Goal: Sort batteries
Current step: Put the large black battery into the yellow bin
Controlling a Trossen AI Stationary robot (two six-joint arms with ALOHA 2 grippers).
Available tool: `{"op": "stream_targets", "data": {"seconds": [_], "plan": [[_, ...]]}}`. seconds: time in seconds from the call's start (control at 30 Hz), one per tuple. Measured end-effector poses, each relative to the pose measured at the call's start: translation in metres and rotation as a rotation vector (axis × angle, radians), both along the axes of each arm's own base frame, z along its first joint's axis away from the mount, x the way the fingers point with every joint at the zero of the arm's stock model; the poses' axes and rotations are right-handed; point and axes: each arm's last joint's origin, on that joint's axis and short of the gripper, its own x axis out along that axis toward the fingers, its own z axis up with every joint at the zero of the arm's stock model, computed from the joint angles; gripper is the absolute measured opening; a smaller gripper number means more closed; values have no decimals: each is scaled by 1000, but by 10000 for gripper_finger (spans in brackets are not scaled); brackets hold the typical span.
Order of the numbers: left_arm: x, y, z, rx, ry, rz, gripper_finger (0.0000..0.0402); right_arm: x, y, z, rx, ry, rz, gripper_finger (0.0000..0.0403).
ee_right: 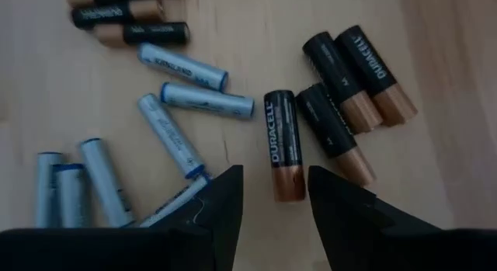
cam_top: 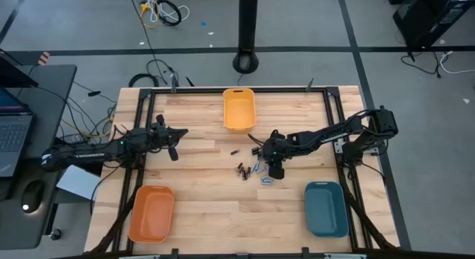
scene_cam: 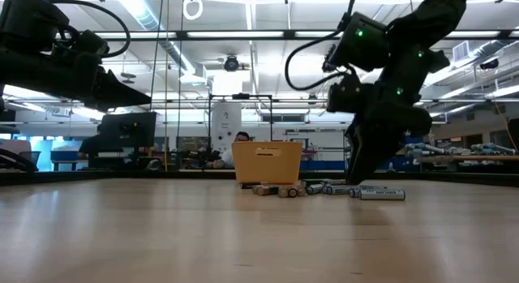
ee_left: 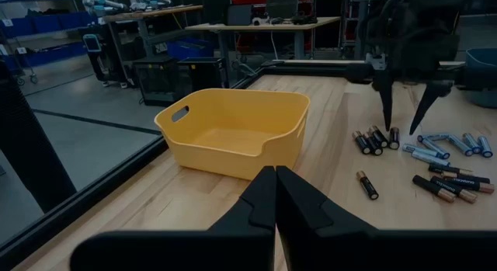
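The right claw hangs low over the middle of the table, fingers apart with nothing between them. Just past the fingertips lies one black-and-copper Duracell battery, in line with the gap but not touched. Three more black-and-copper batteries lie side by side beyond it, and pale silvery-blue batteries are scattered on the other side, one close against a fingertip. In the high view the whole cluster of batteries sits right beside that claw. Farther back stands the yellow bin at the table's far edge. The left claw waits above the table's left side, fingers pressed together, empty.
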Motion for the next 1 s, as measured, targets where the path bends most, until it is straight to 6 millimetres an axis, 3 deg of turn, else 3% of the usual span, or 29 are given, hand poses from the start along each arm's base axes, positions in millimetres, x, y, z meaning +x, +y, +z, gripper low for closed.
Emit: {"op": "stream_targets", "data": {"seconds": [0.3, 0.53, 0.83, 1.0], "plan": [[0, 0, 0, -1, 0, 0, 12, 3, -1, -8, -16, 20, 9, 141], [0, 0, 0, -1, 0, 0, 12, 3, -1, -8, -19, 18, 35, 57], [0, 0, 0, -1, 0, 0, 12, 2, 2, 3, 0, 54, 58, 57], [0, 0, 0, -1, 0, 0, 12, 14, 5, 24, -7, 44, 86, 57]]}}
